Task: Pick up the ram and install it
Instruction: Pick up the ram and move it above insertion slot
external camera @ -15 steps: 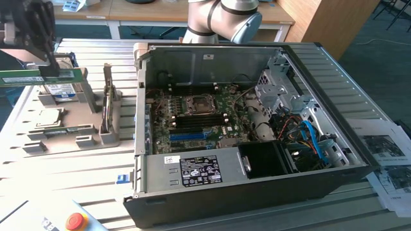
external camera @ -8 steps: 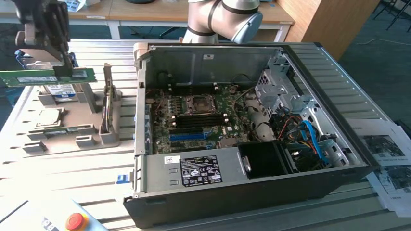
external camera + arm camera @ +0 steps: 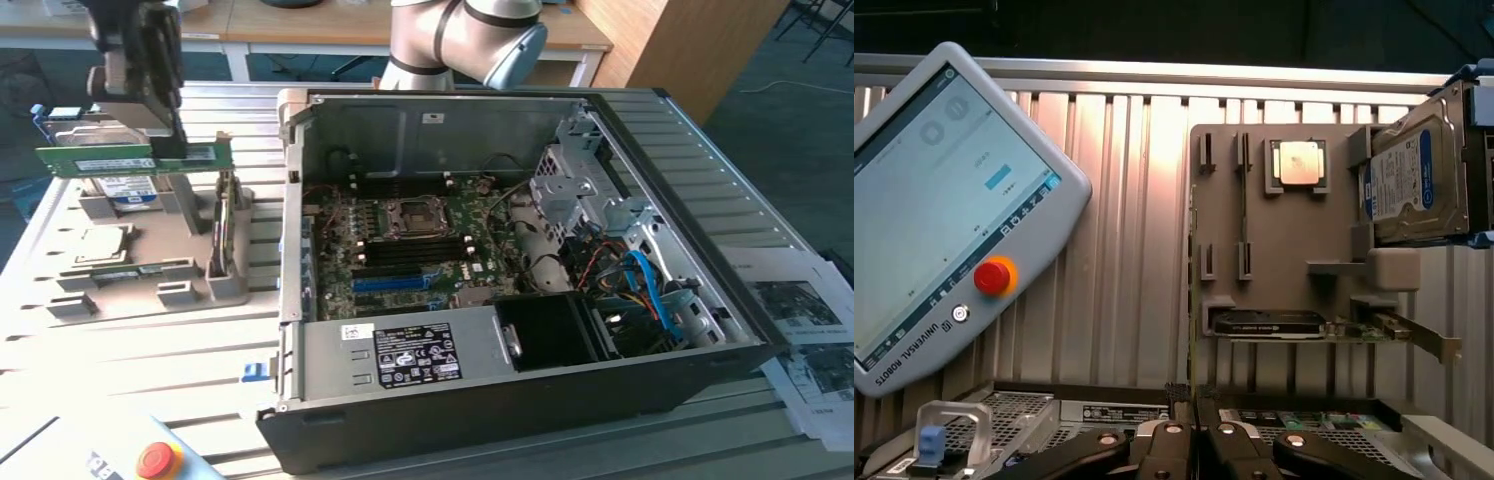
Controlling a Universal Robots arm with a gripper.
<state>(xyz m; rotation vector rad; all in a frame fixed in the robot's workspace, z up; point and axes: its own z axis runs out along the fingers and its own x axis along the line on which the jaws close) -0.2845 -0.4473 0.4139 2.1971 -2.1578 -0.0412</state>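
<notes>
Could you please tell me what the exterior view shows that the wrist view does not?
Exterior view: the gripper shut on the ram, held clear of the holder, plus the motherboard in the open case and papers. Wrist view: most of the pendant's screen and a black card slotted in the holder. Both: the holder, hard drive, processor and the pendant's red button.

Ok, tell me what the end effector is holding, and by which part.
The end effector holds the green memory stick level, pinched at its long upper edge, slightly toward the exterior view's right of its middle.
</notes>
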